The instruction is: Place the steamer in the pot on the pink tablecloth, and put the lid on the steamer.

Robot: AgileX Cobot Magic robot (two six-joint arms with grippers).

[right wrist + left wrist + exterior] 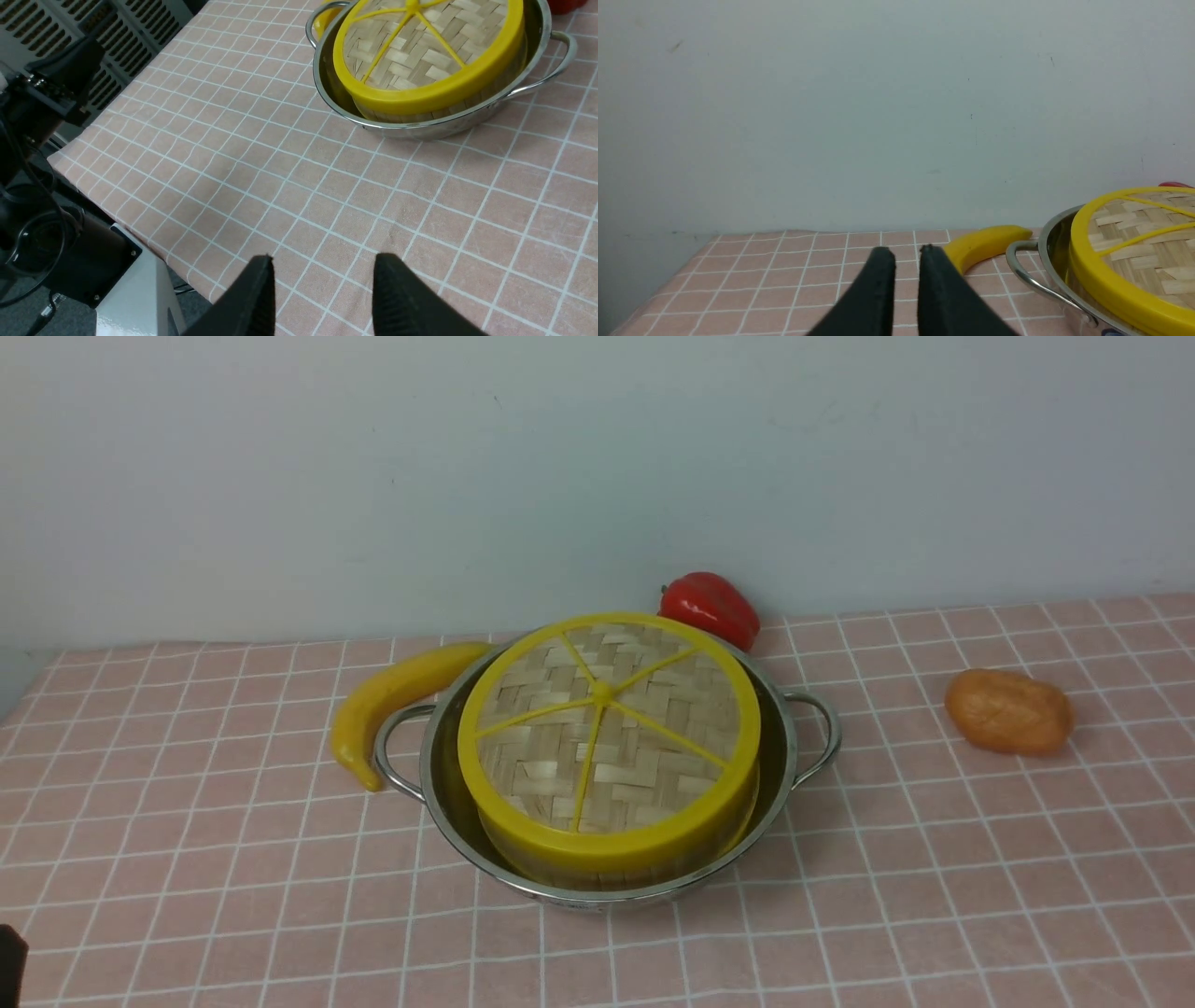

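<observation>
Steamer (616, 873) inside the pot (782, 747) on the pink tablecloth (308, 896), lid (551, 747) resting on top, my right hand (323, 261) open and empty, my left hand (906, 252) slightly parted, holding nothing

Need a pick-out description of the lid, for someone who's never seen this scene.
On the pink gridded tablecloth sits a wide shiny steel pot with two looped handles. In it stands a round bamboo steamer, and the lid covers that. It's the flat woven disc whose yellow spokes meet at a centre knob, unlike the deep-walled steamer beneath.
</observation>
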